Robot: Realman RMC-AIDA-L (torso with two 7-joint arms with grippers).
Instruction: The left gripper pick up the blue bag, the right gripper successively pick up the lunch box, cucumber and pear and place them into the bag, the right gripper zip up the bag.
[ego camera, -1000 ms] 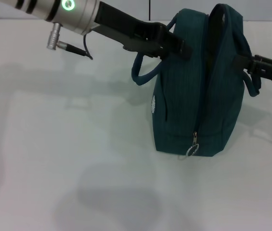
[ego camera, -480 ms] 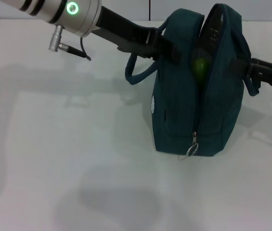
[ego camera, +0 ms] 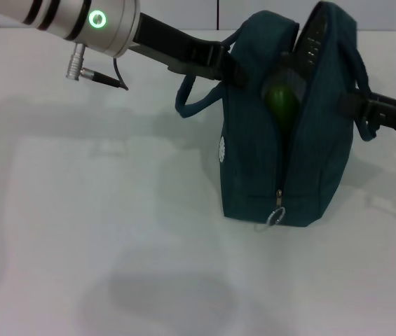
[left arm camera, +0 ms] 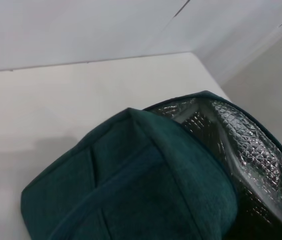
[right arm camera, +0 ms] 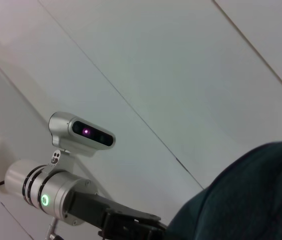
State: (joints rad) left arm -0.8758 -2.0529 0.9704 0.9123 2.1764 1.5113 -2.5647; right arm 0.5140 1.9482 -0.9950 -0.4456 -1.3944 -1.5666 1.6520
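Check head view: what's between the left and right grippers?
The blue bag stands between the left gripper and right gripper, one at each upper side, its gaping top showing something green.

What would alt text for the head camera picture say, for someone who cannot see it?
A blue bag stands upright on a white table, its top gaping to show something green inside. The left gripper holds one side near the top; the right gripper is at the other.

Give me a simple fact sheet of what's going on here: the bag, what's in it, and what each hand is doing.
bag: blue bag upright on the white table, mouth gaping
lining: silver foil
inside: a green rounded item shows in the opening
zipper pull: low, unzipped
left hand: at the bag's top edge
right hand: at the opposite side
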